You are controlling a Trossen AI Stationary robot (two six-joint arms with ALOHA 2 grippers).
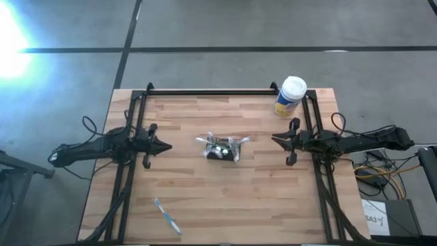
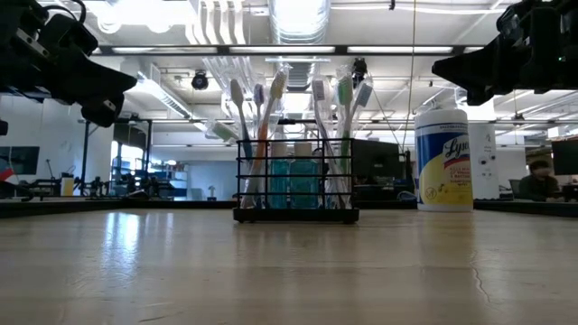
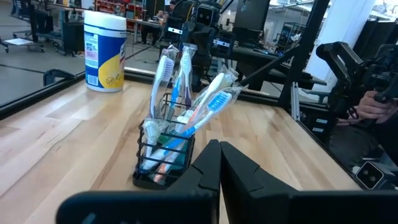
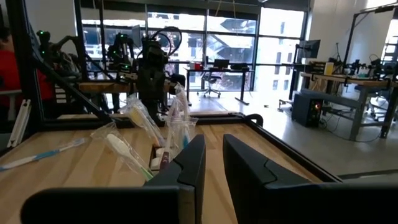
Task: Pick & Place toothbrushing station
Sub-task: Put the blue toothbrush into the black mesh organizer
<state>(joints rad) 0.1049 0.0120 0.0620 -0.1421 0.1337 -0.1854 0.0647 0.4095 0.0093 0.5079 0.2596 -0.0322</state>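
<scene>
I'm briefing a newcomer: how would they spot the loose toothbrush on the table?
Start at the wooden table and find the black mesh holder box of toothbrushes at its centre. The loose blue-and-white toothbrush lies flat near the front edge on the left arm's side, alone, while every other brush stands bundled in the holder.

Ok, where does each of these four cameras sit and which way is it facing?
High: overhead, looking straight down on the table; both arms show, left gripper and right gripper flanking the toothbrushing station.
Low: at tabletop height, facing the station and canister; both arms overhead.
Left wrist: past shut fingers toward the station.
Right wrist: past slightly parted fingers toward the station.
Shared: all views show the station.
</scene>
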